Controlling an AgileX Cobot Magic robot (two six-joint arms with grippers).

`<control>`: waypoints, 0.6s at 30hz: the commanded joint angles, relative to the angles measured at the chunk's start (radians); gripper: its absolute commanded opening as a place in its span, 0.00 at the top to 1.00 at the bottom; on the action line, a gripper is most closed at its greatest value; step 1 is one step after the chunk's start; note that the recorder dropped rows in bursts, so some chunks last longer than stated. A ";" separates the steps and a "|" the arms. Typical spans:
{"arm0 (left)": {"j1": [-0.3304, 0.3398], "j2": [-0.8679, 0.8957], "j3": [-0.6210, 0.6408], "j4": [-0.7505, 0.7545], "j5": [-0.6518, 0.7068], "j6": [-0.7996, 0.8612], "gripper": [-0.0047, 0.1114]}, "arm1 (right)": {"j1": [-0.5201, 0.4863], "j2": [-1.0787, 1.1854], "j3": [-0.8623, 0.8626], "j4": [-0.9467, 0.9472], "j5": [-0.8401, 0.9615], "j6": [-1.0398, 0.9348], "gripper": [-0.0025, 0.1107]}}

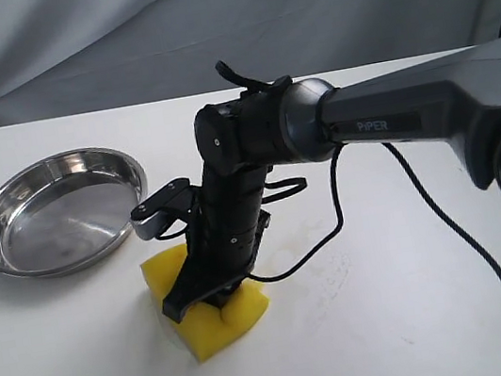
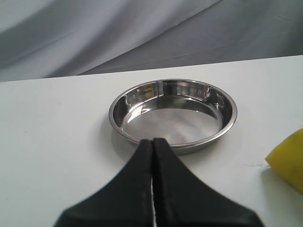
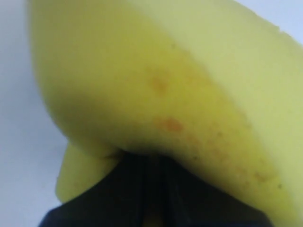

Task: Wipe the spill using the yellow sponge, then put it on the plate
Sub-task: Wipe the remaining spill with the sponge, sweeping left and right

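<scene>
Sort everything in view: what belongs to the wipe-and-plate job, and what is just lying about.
Belongs to the job:
- yellow sponge, squeezed in the right claw
- spill smear, faint, beside the sponge
- plate, nothing on it yet

Just there:
- left claw, shut on nothing, facing the plate
- black cable
- grey backdrop cloth

On your table, the plate sits at the left. The sponge lies just in front and to the right of it, not touching it. The right gripper reaches in from the right and comes down onto the sponge's top. The spill lies beside the sponge on its right. Your left gripper points at the plate, well back from its rim and high above the table.
</scene>
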 commanded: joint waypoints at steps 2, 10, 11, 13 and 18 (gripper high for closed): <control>-0.006 -0.004 0.004 -0.008 -0.008 -0.001 0.96 | 0.023 0.057 0.042 0.025 0.190 -0.013 0.95; -0.006 -0.004 0.004 -0.008 -0.008 -0.001 0.96 | 0.023 -0.075 0.042 -0.019 0.071 -0.027 0.56; -0.006 -0.004 0.004 -0.008 -0.008 -0.001 0.96 | 0.023 -0.094 0.042 -0.024 0.048 -0.027 0.51; -0.006 -0.004 0.004 -0.008 -0.008 -0.001 0.96 | 0.023 -0.129 0.042 -0.028 0.010 -0.027 0.41; -0.006 -0.004 0.004 -0.008 -0.008 -0.001 0.96 | 0.023 -0.203 0.042 -0.058 -0.005 -0.023 0.32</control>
